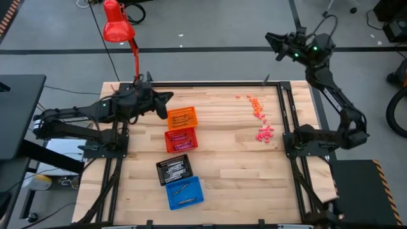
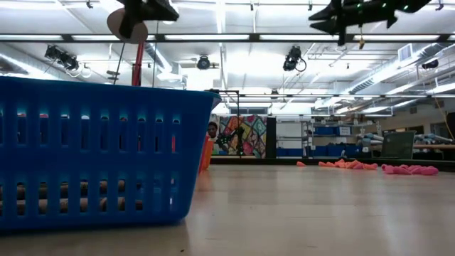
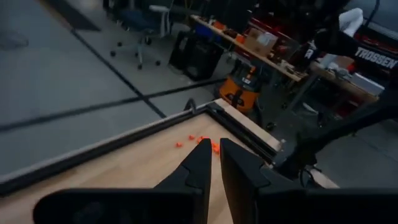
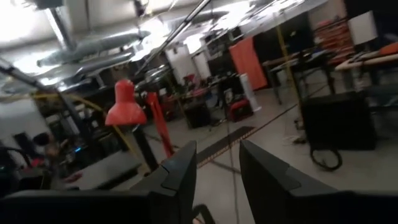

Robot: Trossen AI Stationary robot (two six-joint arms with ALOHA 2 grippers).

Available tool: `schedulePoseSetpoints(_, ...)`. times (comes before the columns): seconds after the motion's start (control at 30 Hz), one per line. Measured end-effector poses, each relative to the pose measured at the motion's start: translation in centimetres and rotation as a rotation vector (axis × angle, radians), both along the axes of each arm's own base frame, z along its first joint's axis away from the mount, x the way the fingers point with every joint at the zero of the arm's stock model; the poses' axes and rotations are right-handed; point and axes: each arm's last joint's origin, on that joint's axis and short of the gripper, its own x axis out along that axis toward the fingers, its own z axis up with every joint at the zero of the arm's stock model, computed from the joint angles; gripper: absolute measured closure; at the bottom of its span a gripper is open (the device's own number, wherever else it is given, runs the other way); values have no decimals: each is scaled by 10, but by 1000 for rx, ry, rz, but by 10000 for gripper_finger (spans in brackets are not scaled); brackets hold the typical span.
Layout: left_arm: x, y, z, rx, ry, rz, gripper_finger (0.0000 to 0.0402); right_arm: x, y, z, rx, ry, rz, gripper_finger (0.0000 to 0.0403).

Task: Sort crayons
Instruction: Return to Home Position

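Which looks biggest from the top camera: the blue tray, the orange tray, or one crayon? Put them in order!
1. Blue tray, clearly the biggest.
2. Orange tray, clearly smaller; both lie flat on the table, so that is fair.
3. One crayon, far smaller than either tray.

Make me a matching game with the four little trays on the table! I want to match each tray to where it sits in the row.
Things:
1. orange tray
2. red tray
3. black tray
4. blue tray

Places:
A. near end of the row, a few crayons inside
B. far end of the row, beside the left gripper
C. between the red and blue trays
D. between the orange and black trays

Pairs: 1-B, 2-D, 3-C, 4-A
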Motion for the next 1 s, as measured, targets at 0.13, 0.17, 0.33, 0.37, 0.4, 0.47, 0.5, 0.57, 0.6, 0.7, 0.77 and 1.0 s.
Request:
schedulePoseSetpoints(0.13, -10, -2, 6, 85, 22, -16, 359, -10, 30, 11, -2, 0, -97, 283)
schedulePoseSetpoints(0.17, -11, -2, 6, 102, 34, -19, 359, -11, 37, 12, 0, 15, -123, 286)
schedulePoseSetpoints(0.33, -10, -2, 0, 166, 69, -40, 359, -8, 60, 8, 27, 97, -115, 299)
schedulePoseSetpoints(0.37, -9, -2, -5, 173, 61, -56, 359, -6, 62, 7, 36, 102, -99, 302)
schedulePoseSetpoints(0.4, -7, -2, -10, 179, 52, -73, 359, -3, 65, 5, 40, 105, -76, 305)
schedulePoseSetpoints(0.47, -5, -1, -24, 179, 33, -105, 359, 2, 70, -2, 49, 112, -41, 309)
schedulePoseSetpoints(0.5, -4, -1, -30, 170, 15, -121, 359, 3, 73, -6, 50, 110, -35, 311)
schedulePoseSetpoints(0.57, -6, -1, -44, 142, -7, -136, 359, 3, 80, -18, 78, 104, -45, 313)
schedulePoseSetpoints(0.6, -8, -2, -50, 137, -14, -134, 359, 2, 83, -26, 98, 100, -52, 313)
schedulePoseSetpoints(0.7, -17, -3, -61, 120, -63, -134, 359, -2, 94, -53, 181, 85, -63, 313)
schedulePoseSetpoints(0.77, -26, -5, -68, 105, -86, -131, 359, -7, 103, -69, 223, 60, -69, 313)
schedulePoseSetpoints(1.0, -52, -8, -100, 49, -130, -122, 359, -20, 122, -120, 358, -41, -107, 313)
